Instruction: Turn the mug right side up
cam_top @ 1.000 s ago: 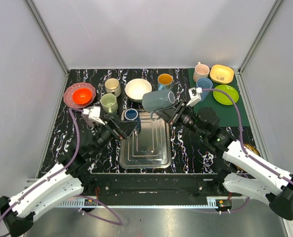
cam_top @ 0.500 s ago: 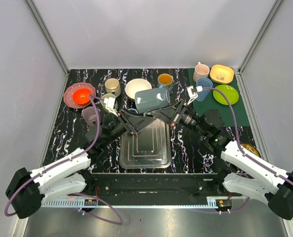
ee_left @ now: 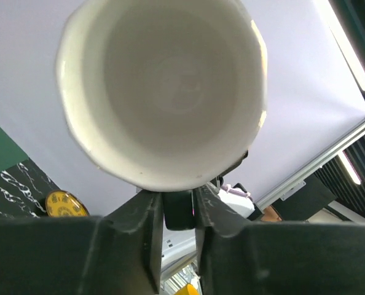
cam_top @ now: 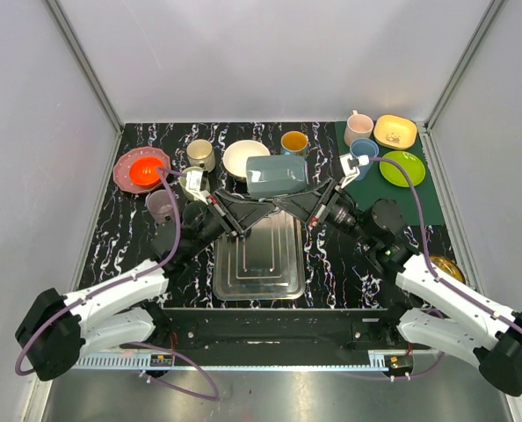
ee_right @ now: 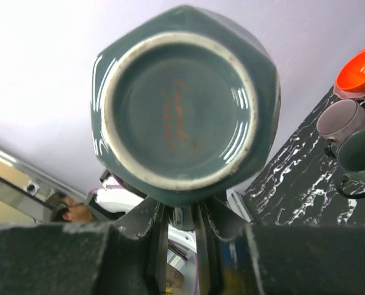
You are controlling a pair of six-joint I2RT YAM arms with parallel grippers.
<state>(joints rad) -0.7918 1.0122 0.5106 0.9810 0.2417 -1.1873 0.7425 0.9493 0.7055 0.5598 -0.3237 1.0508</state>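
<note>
Mug (cam_top: 276,175) held sideways aloft, its white interior bare.

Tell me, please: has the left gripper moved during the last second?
Yes. The left gripper has gone right and away from the near edge, from the far left corner of the steel tray to the open end of the grey-blue mug.

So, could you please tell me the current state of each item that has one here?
grey mug: held in the air, lying on its side, mouth facing the left gripper.
right gripper: shut on the grey mug.
left gripper: at the mug's mouth end, grip unclear.
metal tray: empty where visible.
purple mug: upright.
</note>
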